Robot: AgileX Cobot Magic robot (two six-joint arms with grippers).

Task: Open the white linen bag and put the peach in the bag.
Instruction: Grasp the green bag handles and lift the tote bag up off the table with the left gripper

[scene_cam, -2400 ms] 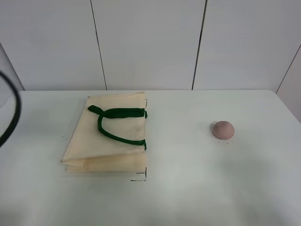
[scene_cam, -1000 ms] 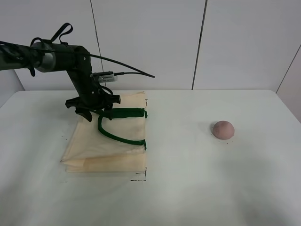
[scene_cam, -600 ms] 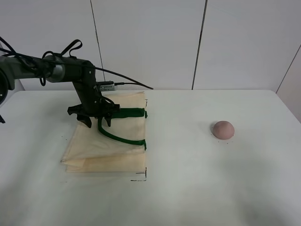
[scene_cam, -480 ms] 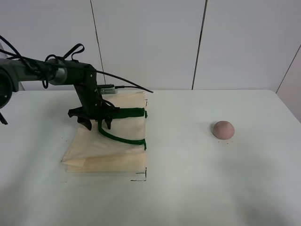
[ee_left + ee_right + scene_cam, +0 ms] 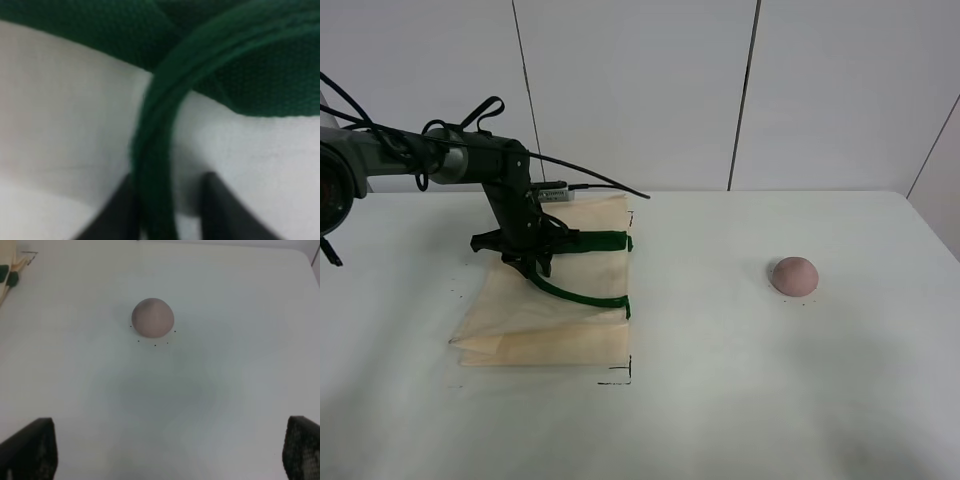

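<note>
The white linen bag [image 5: 540, 310] lies flat on the white table [image 5: 740, 400]. The left gripper [image 5: 530, 263] is down on its green handle [image 5: 580, 292], fingers [image 5: 120, 210] parted astride it. Well apart, to the right, sits the peach [image 5: 794, 275]. The right gripper [image 5: 165, 450], spread wide, faces it.

High cam: front, angled down, whole counter [image 5: 740, 400] up to the wall [image 5: 640, 90]. Left wrist: jammed close on the green handle [image 5: 155, 150], blurred. Right wrist: higher, over the peach [image 5: 152, 317]; shares it and the bag [image 5: 6, 272] corner with high cam.
</note>
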